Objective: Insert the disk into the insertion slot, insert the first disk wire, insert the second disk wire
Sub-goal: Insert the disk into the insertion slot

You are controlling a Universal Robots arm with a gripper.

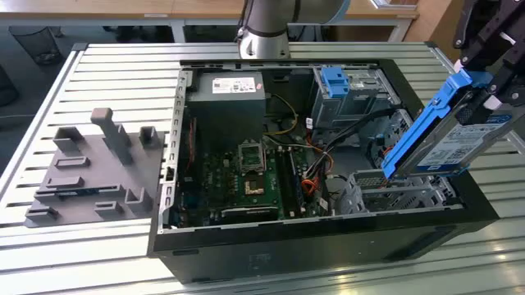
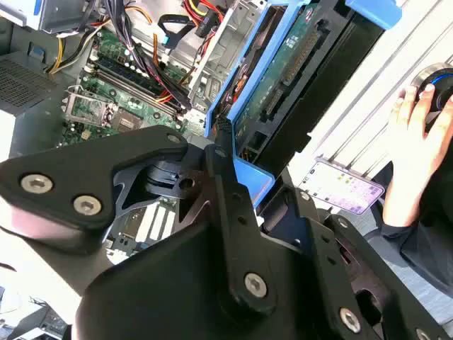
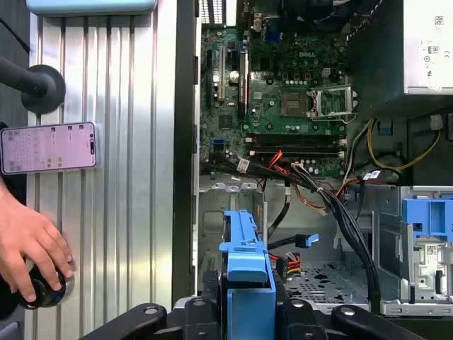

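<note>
**Disk** (image 1: 455,138): flat hard drive with a white-and-blue label in a bright blue plastic carrier. It is held in the air at the exterior view's right, steeply tilted, with its lower end pointing down into the case. The second wrist view shows its green circuit-board face (image 2: 283,71).

**Gripper** (image 1: 490,86): black, with its fingers drawn in narrow and clamped on the disk's upper part (the blue carrier edge stands between them in the first wrist view (image 3: 248,312)).

**Insertion slot** (image 1: 385,190): silver-grey perforated drive cage in the case's near corner, at the exterior view's right. The disk is outside it, and the disk's lower end is just above the cage's top edge. I cannot tell whether the two touch.

**Computer case** (image 1: 328,246): black tower lying on its side, open face up, on a slatted metal table (image 1: 115,80).

**Contents of the case:**
- A green motherboard (image 1: 246,178).
- A grey power supply (image 1: 225,104).
- A taller grey bay (image 1: 353,101) carrying a blue bracket (image 1: 335,80).
- A cable bundle (image 3: 318,188) running across the middle, between the motherboard and the cage.

**Fixture plate** (image 1: 90,172): grey, with upright blocks, lying on the table at the exterior view's left of the case.

**Phone** (image 3: 48,147): lies flat on the table slats beside the case, with its screen lit.

**Person's hand** (image 3: 28,244): rests on a round black knob (image 3: 42,292), near the phone.
</note>
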